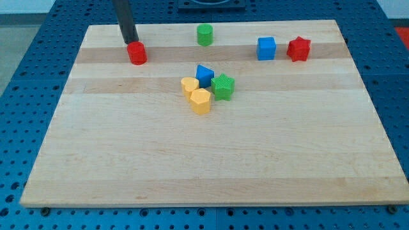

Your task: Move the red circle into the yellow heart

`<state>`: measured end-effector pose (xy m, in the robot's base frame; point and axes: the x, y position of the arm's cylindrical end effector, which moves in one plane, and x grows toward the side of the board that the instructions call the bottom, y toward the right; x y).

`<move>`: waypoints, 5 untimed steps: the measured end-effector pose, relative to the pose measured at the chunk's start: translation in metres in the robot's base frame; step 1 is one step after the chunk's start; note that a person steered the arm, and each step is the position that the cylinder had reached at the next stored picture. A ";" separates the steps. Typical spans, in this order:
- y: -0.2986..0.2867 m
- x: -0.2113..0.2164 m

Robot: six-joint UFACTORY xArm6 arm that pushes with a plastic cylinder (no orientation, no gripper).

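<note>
The red circle sits near the view's top left of the wooden board. My tip rests right against its upper left side. The yellow heart lies near the board's middle, below and to the right of the red circle. It touches a yellow hexagon just below it and a blue triangle block to its upper right.
A green star sits right of the blue triangle block. A green cylinder stands at the top middle. A blue cube and a red star stand at the top right.
</note>
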<state>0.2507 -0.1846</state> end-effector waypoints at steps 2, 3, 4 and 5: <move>0.008 0.039; 0.016 0.074; 0.026 0.112; 0.040 0.147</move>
<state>0.3975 -0.1447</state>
